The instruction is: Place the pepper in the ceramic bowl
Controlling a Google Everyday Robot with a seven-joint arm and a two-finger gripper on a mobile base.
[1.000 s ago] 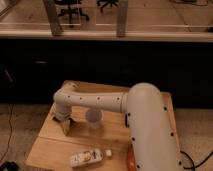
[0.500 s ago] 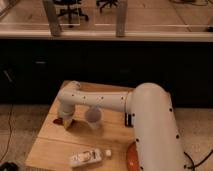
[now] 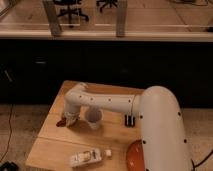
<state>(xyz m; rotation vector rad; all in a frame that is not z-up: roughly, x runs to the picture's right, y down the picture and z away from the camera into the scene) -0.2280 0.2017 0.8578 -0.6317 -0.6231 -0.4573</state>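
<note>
The pepper (image 3: 61, 122) is a small dark red thing low over the left part of the wooden table (image 3: 55, 145). My gripper (image 3: 71, 120) is at the end of the white arm, right beside the pepper on its right and close to the table top. I cannot tell whether it holds the pepper. The orange-red ceramic bowl (image 3: 135, 156) sits at the table's front right, and the arm's thick white body hides part of it.
A pale translucent cup (image 3: 94, 119) stands just right of the gripper. A white bottle with a cap (image 3: 86, 158) lies near the front edge. A small black object (image 3: 129, 120) sits at mid-right. A dark counter wall runs behind the table.
The gripper has shifted a little to the right, toward the cup. More of the bowl shows at the front right. The cup and the bottle have not moved.
</note>
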